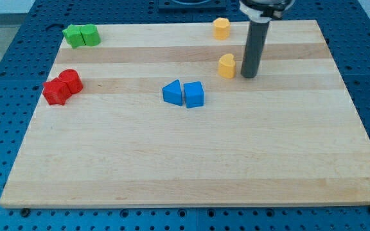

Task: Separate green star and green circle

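The green star [74, 36] and the green circle [90, 34] sit touching side by side at the board's top left corner, star on the left. My tip [249, 76] stands at the view's upper middle right, far from both green blocks. It is just right of a yellow block [227, 65], with a small gap between them.
A second yellow block [221, 28] lies near the top edge. Two red blocks [62, 86] touch at the left side. A blue triangle [171, 92] and a blue cube [194, 94] touch near the middle. The wooden board [191, 173] lies on a blue pegboard table.
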Controlling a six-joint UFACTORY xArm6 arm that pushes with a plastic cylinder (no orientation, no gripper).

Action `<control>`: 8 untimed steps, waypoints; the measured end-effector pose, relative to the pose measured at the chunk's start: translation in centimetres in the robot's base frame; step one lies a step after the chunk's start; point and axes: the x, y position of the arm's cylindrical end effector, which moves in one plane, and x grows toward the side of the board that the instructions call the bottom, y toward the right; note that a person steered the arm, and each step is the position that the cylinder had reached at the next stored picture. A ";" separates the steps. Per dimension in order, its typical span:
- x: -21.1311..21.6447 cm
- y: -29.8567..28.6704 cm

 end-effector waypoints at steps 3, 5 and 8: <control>-1.7 -13.5; -3.2 -21.9; -5.1 -40.1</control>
